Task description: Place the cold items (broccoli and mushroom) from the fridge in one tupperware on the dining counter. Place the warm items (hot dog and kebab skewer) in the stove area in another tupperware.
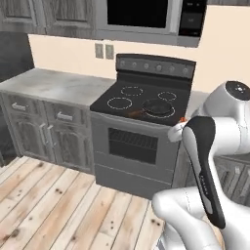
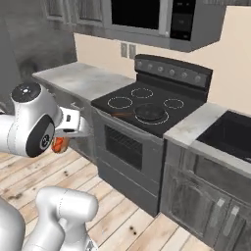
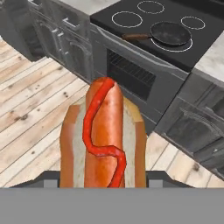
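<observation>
A hot dog (image 3: 104,140), a sausage in a bun with a red ketchup squiggle, stands between the fingers of my gripper (image 3: 105,178), which is shut on it. It is held in the air above the wooden floor, in front of the stove. In the right base view the gripper (image 2: 68,131) hangs at the end of the white arm, with the orange hot dog (image 2: 60,144) just under it. From the left base view a small orange bit of the hot dog (image 1: 183,119) peeks out behind the arm. The tupperware, kebab skewer, broccoli and mushroom are out of view.
A black stove (image 1: 141,100) with an oven door stands ahead, and a dark pan (image 3: 169,33) with a brown handle sits on its front right burner. A grey counter (image 1: 53,83) lies to its left, a sink (image 2: 230,135) to its right, and a microwave (image 1: 141,17) hangs above.
</observation>
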